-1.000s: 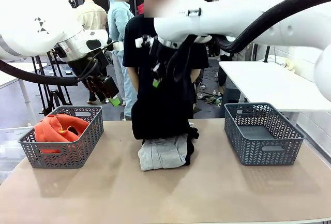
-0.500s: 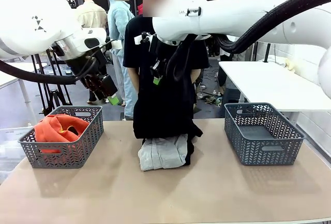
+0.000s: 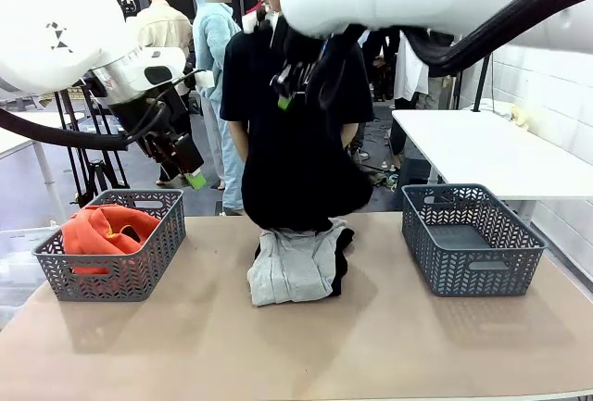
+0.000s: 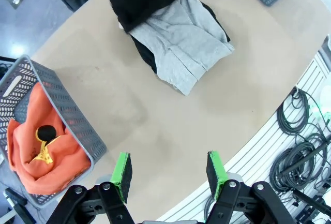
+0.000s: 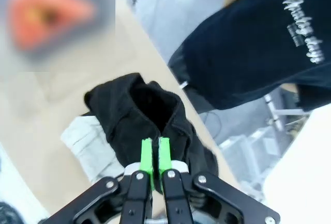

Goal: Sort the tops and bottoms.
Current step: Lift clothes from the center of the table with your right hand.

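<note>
Lifted higher than a second ago: black bottoms (image 3: 301, 188) pinched tight in right gripper (image 3: 283, 100), hanging over grey top (image 3: 292, 267) at mid table (image 3: 185, 345). Nearly free to carry to right basket (image 3: 473, 271). Long way up and down, loose end pointing down. Left gripper (image 4: 168, 162) spread wide, holding nothing.
</note>
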Robot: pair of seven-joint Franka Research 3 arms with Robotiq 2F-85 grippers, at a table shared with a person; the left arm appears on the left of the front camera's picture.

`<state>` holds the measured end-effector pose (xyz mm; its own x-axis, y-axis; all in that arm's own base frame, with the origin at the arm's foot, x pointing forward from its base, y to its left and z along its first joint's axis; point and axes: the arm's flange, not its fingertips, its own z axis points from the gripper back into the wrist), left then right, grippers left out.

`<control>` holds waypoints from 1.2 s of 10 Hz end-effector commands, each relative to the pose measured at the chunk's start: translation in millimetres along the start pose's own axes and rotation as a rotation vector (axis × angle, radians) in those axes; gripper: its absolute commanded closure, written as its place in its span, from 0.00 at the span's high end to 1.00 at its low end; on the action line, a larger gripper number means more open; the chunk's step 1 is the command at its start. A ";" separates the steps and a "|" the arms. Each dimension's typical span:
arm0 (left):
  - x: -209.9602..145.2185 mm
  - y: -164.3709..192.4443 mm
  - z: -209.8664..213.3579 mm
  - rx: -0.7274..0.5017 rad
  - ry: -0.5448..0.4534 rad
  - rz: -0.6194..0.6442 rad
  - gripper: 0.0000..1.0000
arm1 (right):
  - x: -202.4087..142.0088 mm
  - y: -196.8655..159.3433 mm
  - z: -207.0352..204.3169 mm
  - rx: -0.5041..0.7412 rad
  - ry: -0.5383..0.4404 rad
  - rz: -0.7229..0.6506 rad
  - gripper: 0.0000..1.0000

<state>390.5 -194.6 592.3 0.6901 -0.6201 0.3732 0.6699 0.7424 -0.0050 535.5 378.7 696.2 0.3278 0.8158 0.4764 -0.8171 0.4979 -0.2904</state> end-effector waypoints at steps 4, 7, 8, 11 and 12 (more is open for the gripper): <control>0.6 -1.1 -3.3 -0.004 0.006 -0.003 0.76 | 49.9 3.0 53.6 -0.135 -0.003 0.075 0.00; 0.6 -1.1 -3.3 -0.004 0.006 -0.003 0.76 | 58.9 6.9 66.1 -0.141 -0.008 0.101 0.00; 0.6 -1.1 -3.3 -0.004 0.006 -0.003 0.76 | 65.5 9.0 77.4 -0.165 -0.008 0.115 0.00; 0.6 -1.1 -3.3 -0.004 0.006 -0.003 0.76 | 77.8 9.9 101.9 -0.211 -0.043 0.126 0.00; 0.6 -1.1 -3.3 -0.004 0.006 -0.003 0.76 | 50.3 18.3 87.8 -0.170 -0.036 0.123 0.00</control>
<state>391.4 -196.7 589.4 0.6900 -0.6236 0.3675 0.6729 0.7397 -0.0081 490.6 403.0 798.7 0.2027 0.8623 0.4641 -0.7477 0.4423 -0.4953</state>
